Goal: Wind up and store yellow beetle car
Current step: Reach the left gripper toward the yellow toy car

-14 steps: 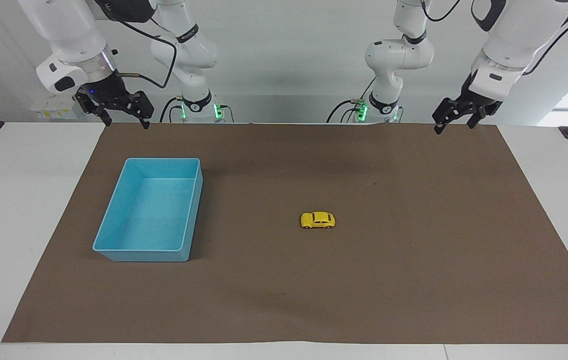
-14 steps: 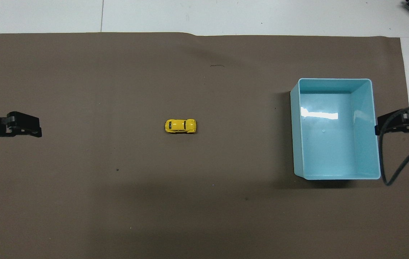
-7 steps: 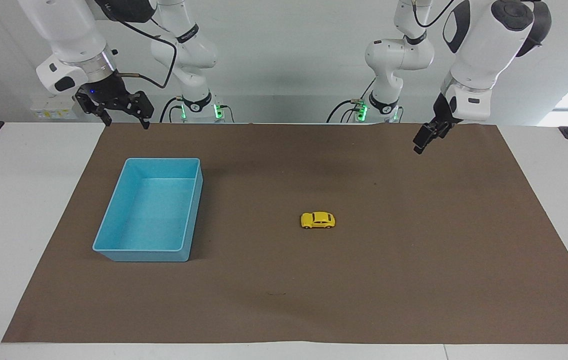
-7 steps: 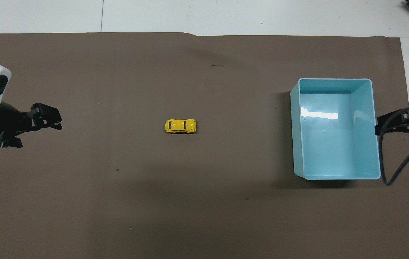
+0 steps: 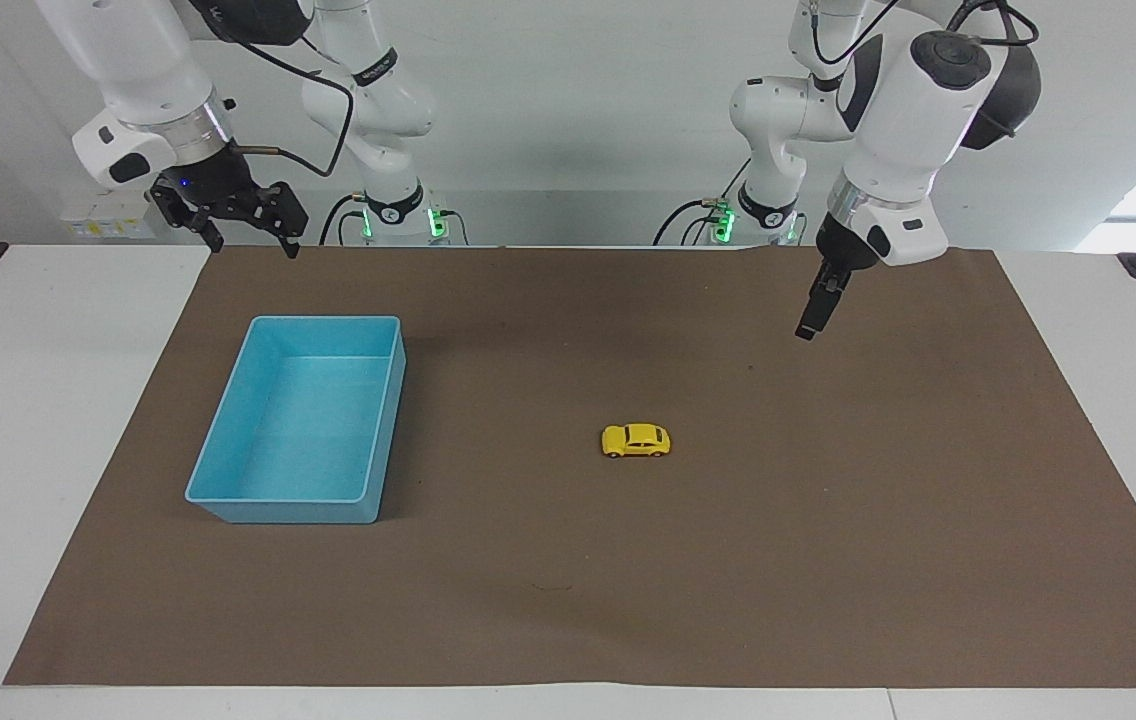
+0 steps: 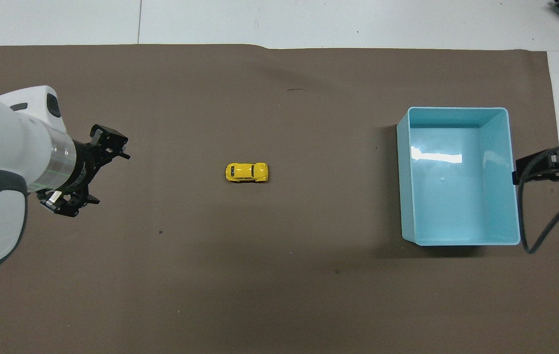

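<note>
Right gripper [image 5: 243,238] waits spread wide over the brown mat's [image 5: 828,520] robot-side edge. Left gripper [image 5: 808,328], spread and empty, hovers at the yellow beetle car's [image 5: 636,440] 3 o'clock. Light blue bin [image 5: 228,490] sits at its 9 o'clock, well apart.

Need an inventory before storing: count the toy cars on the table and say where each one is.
1. The yellow beetle car sits on the brown mat near the table's middle, beside the empty light blue bin, toward the left arm's end from it. Nothing hides another.
</note>
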